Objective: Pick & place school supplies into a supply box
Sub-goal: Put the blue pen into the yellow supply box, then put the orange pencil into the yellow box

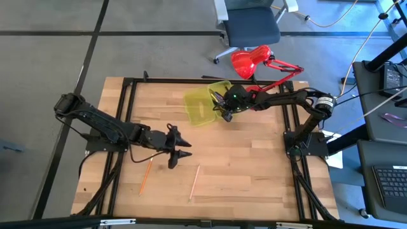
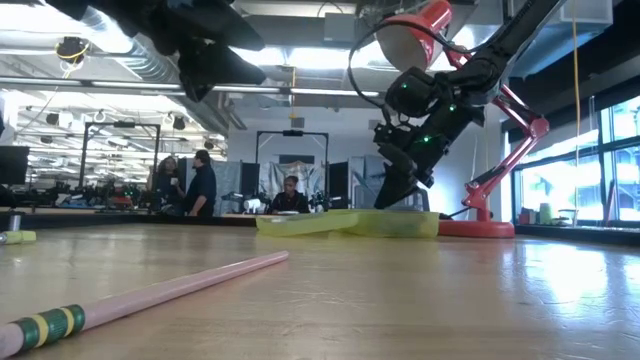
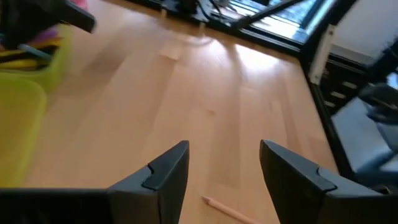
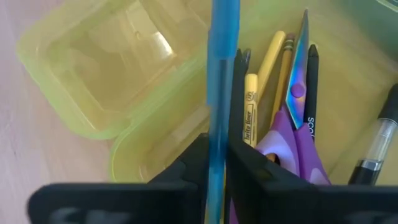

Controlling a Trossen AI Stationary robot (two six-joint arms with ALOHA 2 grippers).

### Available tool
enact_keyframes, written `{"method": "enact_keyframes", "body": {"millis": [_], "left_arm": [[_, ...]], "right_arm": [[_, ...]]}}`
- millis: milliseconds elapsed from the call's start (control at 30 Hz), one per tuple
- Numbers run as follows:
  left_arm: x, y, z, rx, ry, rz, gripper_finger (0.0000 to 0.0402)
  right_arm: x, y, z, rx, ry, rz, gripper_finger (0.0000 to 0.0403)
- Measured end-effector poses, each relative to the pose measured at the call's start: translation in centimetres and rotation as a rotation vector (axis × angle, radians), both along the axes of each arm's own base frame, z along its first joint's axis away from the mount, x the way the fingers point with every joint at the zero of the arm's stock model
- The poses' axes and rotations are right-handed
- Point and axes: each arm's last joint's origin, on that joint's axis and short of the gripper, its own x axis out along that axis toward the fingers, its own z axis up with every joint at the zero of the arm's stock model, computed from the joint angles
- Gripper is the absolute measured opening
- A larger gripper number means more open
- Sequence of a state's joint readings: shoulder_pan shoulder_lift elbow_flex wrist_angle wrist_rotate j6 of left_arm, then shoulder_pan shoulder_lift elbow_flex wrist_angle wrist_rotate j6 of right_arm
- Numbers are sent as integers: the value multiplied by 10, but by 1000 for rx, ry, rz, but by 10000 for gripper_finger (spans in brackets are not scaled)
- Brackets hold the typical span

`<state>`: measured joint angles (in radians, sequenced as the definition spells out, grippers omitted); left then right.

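We count two pencils lying loose on the surface: an orange pencil and a pale pink pencil. There is one supply box of two halves. Inside it we see one pair of purple scissors and several pens and pencils; one blue pen stands above them. One red lamp. Two arms.

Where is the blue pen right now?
The blue pen is pinched in the right gripper, above the yellow-green box at the table's far side, near the red lamp.
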<state>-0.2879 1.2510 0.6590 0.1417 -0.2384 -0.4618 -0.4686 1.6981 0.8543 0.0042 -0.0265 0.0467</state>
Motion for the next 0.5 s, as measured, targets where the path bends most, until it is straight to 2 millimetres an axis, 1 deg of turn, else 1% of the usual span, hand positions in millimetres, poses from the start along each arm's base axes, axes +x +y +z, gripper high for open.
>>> {"method": "enact_keyframes", "body": {"millis": [100,300,400,500], "left_arm": [[-1,-1,-2,-16,25,-24,188],[-6,2,-11,-34,126,41,185],[-10,4,-17,-37,199,85,187],[-17,6,-26,-74,309,146,186]], "right_arm": [[0,0,0,-1,1,-2,74],[-1,-1,0,-14,8,-51,116],[-1,-1,0,-15,8,-50,125],[-1,-1,0,-17,8,-47,127]]}}
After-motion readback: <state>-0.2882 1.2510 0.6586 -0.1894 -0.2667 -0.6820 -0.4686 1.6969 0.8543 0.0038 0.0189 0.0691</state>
